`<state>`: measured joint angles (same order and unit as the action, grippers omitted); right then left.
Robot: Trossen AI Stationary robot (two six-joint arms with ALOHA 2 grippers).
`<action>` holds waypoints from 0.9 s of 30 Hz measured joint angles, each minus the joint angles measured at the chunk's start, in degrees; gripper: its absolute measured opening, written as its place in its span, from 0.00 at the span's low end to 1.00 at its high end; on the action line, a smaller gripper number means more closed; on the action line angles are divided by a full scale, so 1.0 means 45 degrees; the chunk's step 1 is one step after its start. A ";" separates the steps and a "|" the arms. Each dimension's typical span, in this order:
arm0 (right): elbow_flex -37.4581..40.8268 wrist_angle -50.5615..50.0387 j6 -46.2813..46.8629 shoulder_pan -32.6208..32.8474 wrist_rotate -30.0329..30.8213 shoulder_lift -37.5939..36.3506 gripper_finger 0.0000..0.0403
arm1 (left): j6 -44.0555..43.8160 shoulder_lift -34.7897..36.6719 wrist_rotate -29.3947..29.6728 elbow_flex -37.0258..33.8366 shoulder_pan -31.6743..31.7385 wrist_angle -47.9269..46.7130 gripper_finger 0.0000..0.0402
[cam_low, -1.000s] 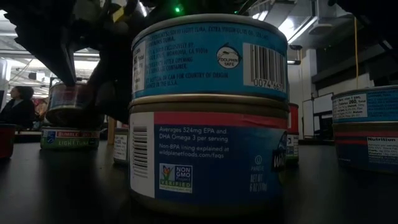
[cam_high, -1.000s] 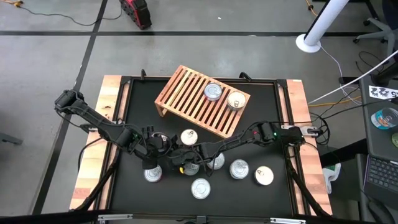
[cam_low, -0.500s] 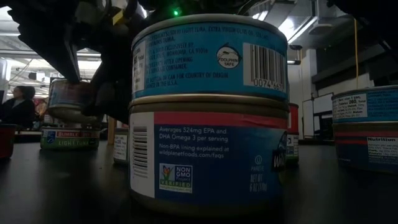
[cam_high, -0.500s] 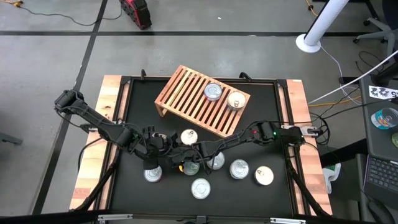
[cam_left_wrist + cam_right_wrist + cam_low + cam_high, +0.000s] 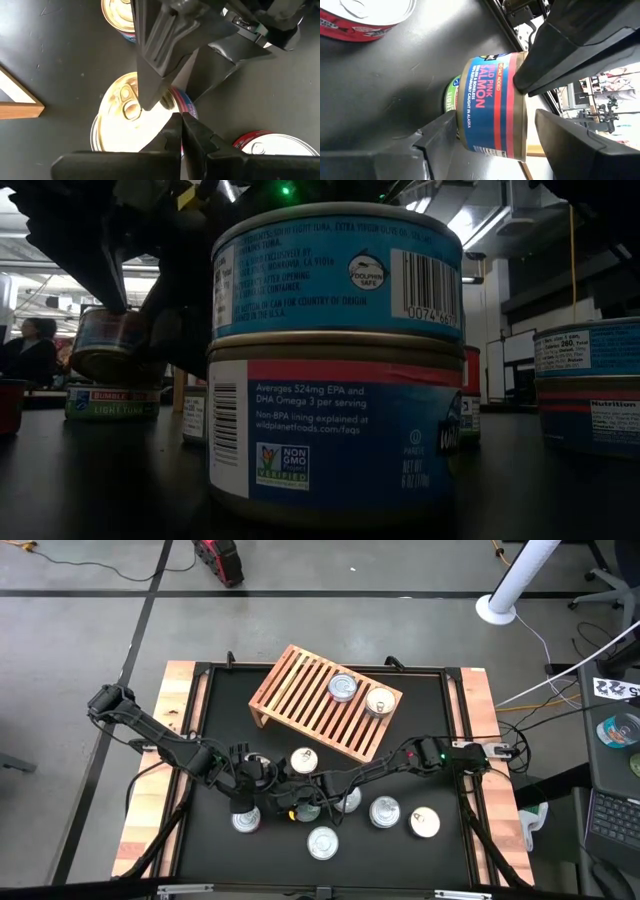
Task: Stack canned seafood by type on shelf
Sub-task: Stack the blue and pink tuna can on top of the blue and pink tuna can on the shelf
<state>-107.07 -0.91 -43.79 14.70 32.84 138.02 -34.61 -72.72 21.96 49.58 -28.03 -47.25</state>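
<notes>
The shelf (image 5: 300,690) is a slatted wooden rack at the table's far middle, with two tins (image 5: 342,688) (image 5: 379,700) standing on it. A pink salmon tin (image 5: 490,105) (image 5: 112,345) with a gold lid (image 5: 125,120) sits tilted just over a green-labelled tuna tin (image 5: 110,402) (image 5: 451,95) left of the table's middle. My right gripper (image 5: 278,806) (image 5: 496,115) reaches in level from the right and brackets that tin. My left gripper (image 5: 245,798) (image 5: 181,125) is shut, pointing down at the tin's lid edge. My left gripper touches the salmon tin's lid rim (image 5: 172,107) with its shut fingertips, coming from above. My right gripper has the salmon tin between its fingers, level from the table's right: one finger (image 5: 150,75) lies across the lid, the other (image 5: 437,132) is at the base rim (image 5: 464,127). The tin is tilted; whether it rests on the tuna tin cannot be told.
More tins stand on the black mat: one (image 5: 303,760) in front of the shelf, a two-high stack (image 5: 322,842) (image 5: 335,360) at the near edge, others (image 5: 385,810) (image 5: 424,823) (image 5: 345,798) to the right. A red tin (image 5: 270,145) is close by. A person (image 5: 25,350) shows beyond the table.
The salmon tin rose slightly above the tuna tin, then came back down and now sits more tipped. Both arms stayed almost in place.
</notes>
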 joint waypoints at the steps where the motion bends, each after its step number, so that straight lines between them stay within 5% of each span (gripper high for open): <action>1: -0.0005 0.0005 0.0004 0.0000 -0.0004 0.0000 0.66 | -0.0004 0.0014 0.0000 0.0000 0.0000 -0.0004 0.00; 27: -0.0015 0.0150 0.0436 0.0146 0.0943 -0.0019 0.66 | -0.0345 0.0597 0.0131 0.0000 0.0515 0.0052 0.00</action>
<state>-107.13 -0.23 -41.82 15.35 37.08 137.93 -36.17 -70.04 22.55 49.58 -25.71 -47.02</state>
